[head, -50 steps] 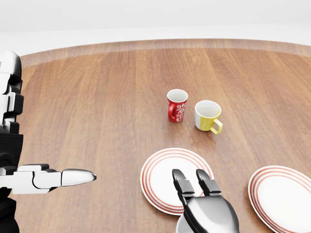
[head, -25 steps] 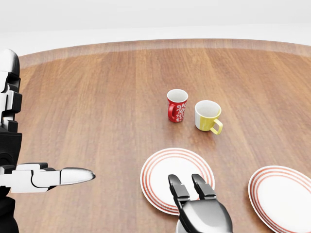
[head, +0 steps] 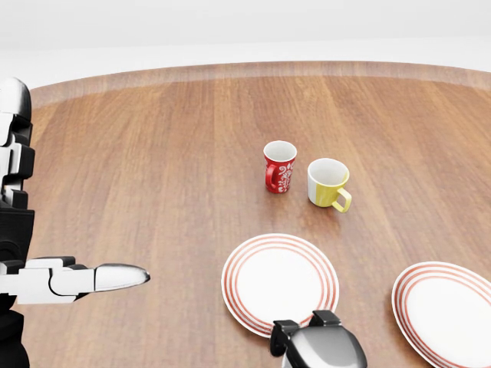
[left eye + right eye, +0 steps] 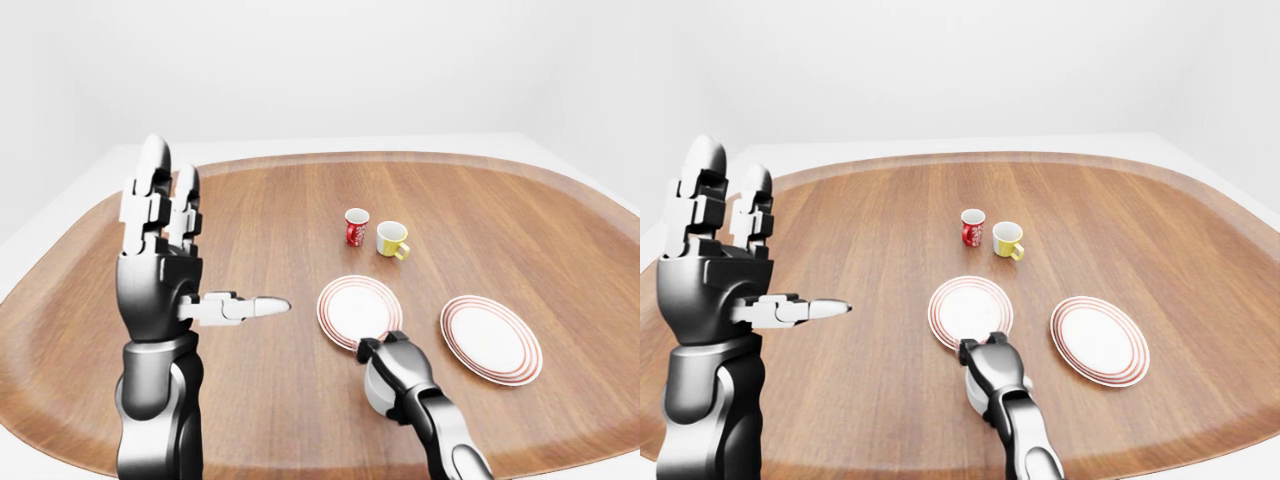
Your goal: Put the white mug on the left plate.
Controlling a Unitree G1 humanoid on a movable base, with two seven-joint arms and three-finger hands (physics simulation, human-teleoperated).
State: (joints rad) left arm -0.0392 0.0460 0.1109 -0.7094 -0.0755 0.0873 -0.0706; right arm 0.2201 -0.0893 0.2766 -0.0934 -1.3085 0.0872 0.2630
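The yellow mug [image 3: 328, 182], pale with a yellow handle and yellow lower half, stands upright on the wooden table, right of centre in the head view. The left plate [image 3: 278, 277], white with red rings, lies below it with nothing on it. My right hand [image 3: 307, 331] sits at that plate's lower edge, fingers curled around the white mug. My left hand [image 4: 185, 262] is raised at the left with fingers straight up and thumb pointing right, open, far from both.
A red patterned mug [image 3: 279, 166] stands close to the left of the yellow mug. A second ringed plate [image 3: 445, 308] lies at the lower right. The rounded wooden table [image 3: 153, 153] stretches bare to the left and top.
My right hand has drawn back toward the bottom of the head view, and its outstretched fingers have curled in. The left hand, mugs and plates have not moved.
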